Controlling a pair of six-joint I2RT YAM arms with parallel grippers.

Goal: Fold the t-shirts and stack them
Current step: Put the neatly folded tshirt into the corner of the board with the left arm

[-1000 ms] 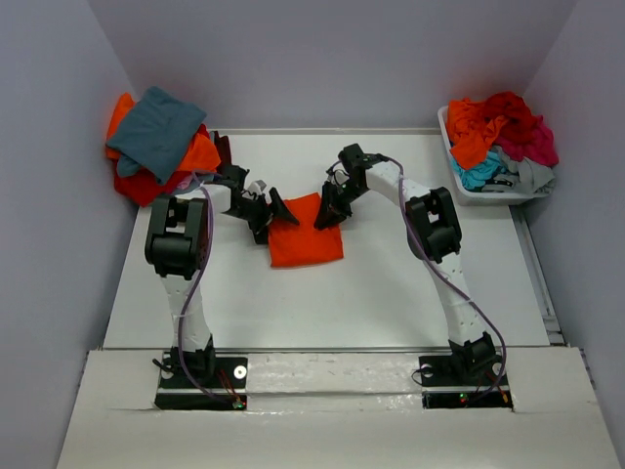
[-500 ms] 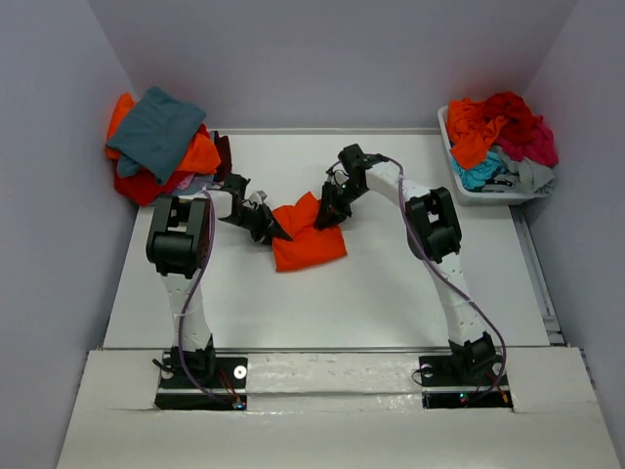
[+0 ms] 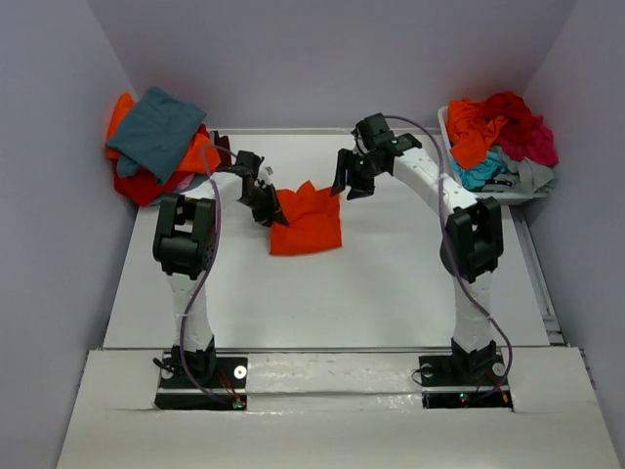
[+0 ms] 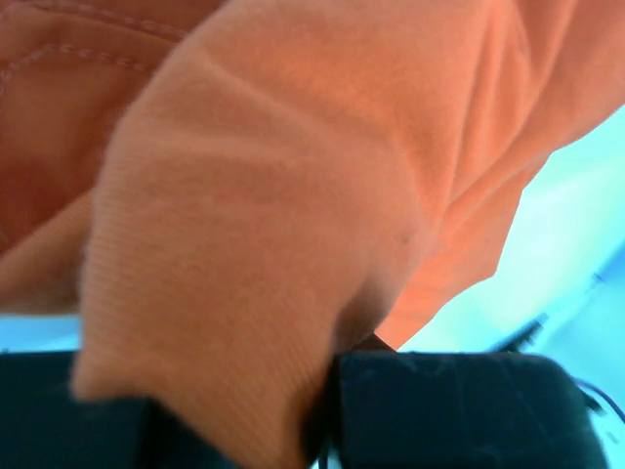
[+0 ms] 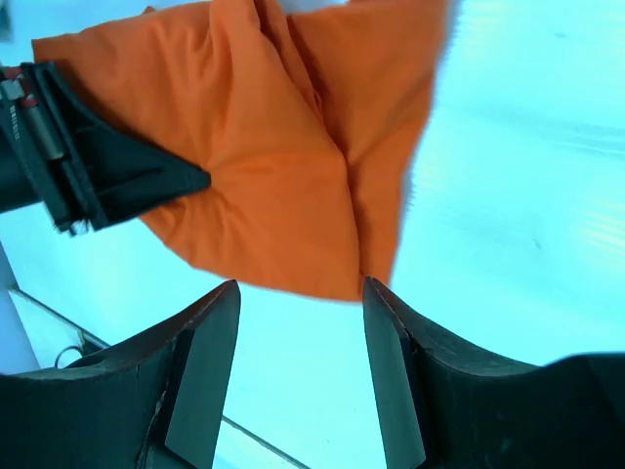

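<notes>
From above, 2 arms reach forward over the table (image 3: 391, 283); the left gripper (image 3: 277, 217) pinches the orange t-shirt (image 3: 308, 227) at its left edge, mid-table. Left wrist: cloth clamped between its fingers. Right wrist: the right gripper (image 5: 298, 366) hangs spread just beside the shirt's edge.

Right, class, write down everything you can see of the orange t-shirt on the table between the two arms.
The orange t-shirt is soft, plain knit cloth, folded into a rough, rumpled square whose creases run toward its left side. It lies on the white table, toward the far side. The left gripper is shut on its left edge, bunching the cloth there. The right gripper hangs open near its right corner, not gripping it.
</notes>
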